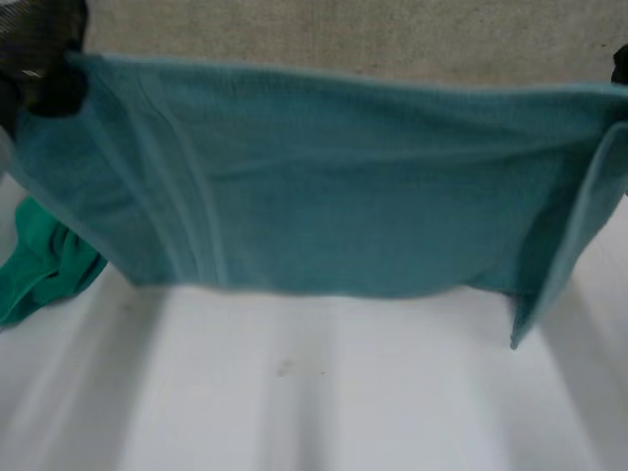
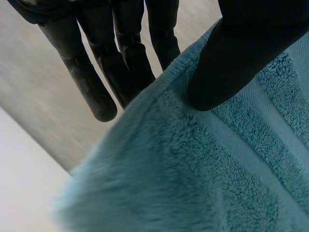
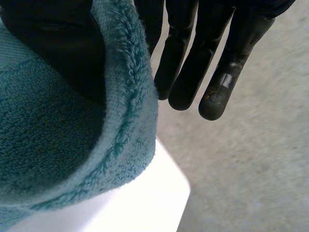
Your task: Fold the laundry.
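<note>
Seemingly the left robot hand [image 2: 231, 58] and right robot hand [image 3: 53, 43] each pinch a corner of the towel [image 1: 334, 186]. Spread above the surface [image 1: 324, 392], it hangs flat for folding.

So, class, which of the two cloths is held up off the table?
The blue-green towel, pinched at its top corners by the left hand and right hand; the green cloth lies crumpled on the table.

White table [image 1: 314, 402] takes up the near half of head view. Top is smooth & matte, w/ a small faint smudge [image 1: 285, 368] approx. mid-table. Beyond the far edge is the floor [image 1: 343, 34]: grey-beige, speckled, carpet or concrete, can't tell which. Both wrist views show same floor below the table edge, w/ a rounded corner in the right one. Light soft & even.
</note>
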Available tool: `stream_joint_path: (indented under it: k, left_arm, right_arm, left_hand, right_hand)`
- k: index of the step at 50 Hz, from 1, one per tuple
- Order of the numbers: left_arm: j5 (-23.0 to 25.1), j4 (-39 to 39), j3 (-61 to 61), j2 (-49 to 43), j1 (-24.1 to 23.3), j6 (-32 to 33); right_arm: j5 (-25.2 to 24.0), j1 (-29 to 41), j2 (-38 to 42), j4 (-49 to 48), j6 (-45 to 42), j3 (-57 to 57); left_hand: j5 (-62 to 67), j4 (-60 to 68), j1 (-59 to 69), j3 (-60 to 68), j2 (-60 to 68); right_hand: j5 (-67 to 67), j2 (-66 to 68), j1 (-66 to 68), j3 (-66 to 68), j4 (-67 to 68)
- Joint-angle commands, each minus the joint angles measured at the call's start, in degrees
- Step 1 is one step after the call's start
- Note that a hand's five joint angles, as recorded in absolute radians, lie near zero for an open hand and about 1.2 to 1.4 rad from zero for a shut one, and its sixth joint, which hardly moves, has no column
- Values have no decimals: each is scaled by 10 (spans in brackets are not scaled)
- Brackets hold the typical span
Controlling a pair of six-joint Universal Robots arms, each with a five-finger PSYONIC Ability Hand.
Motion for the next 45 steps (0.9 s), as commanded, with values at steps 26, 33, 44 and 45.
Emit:
stream_joint_path:
  k: [26, 33, 44, 45]
  left_arm:
    - [-62, 98, 392, -285, -14, 19]
    - [-46, 103, 175, -224, -9, 5]
    - [-26, 105, -63, -233, 2, -40]
    - [-26, 106, -71, -236, 4, -41]
  right_arm:
    - [136, 122, 192, -444, -58, -166]
    - [78, 115, 168, -352, -62, -37]
    - [33, 113, 180, -276, -92, 187]
    - [29, 113, 191, -286, -86, 211]
  left_hand:
    - [150, 113, 137, 118, 115]
    - [150, 113, 137, 118, 115]
    - [150, 113, 137, 118, 115]
    - [150, 113, 137, 118, 115]
  right_hand:
    - [134, 129, 252, 125, 119]
    - [134, 129, 252, 125, 119]
    - [134, 129, 252, 125, 119]
    - [134, 129, 252, 125, 119]
